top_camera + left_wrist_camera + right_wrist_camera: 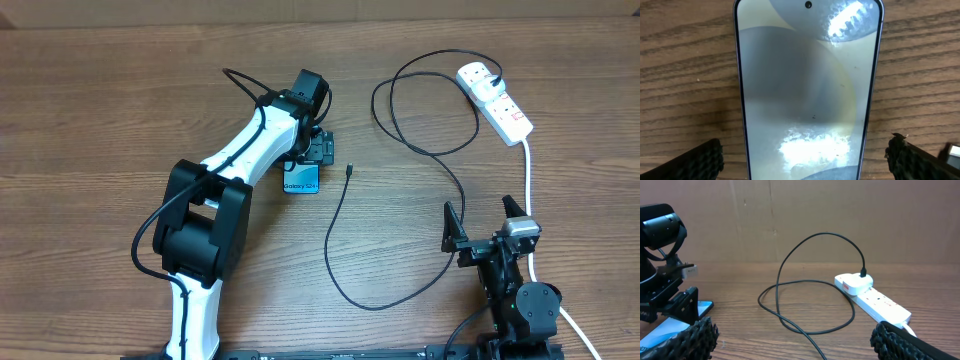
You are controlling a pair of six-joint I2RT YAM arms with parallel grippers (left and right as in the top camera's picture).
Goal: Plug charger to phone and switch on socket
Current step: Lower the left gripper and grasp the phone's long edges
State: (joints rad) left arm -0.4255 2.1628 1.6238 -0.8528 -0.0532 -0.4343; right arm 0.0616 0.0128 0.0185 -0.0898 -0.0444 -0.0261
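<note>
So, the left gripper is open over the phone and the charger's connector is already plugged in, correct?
Not quite: the overhead view shows the charger's connector lying free on the table beside the phone, unplugged. The left gripper is indeed open over the phone.

Phone (301, 183) flat at the middle of the desk (100, 100), light-blue screen up. White socket (497, 103) slanting near the far right corner. White charger (335, 230) plugged into it, black cable looping to a free connector (349, 171) beside the phone.
</note>
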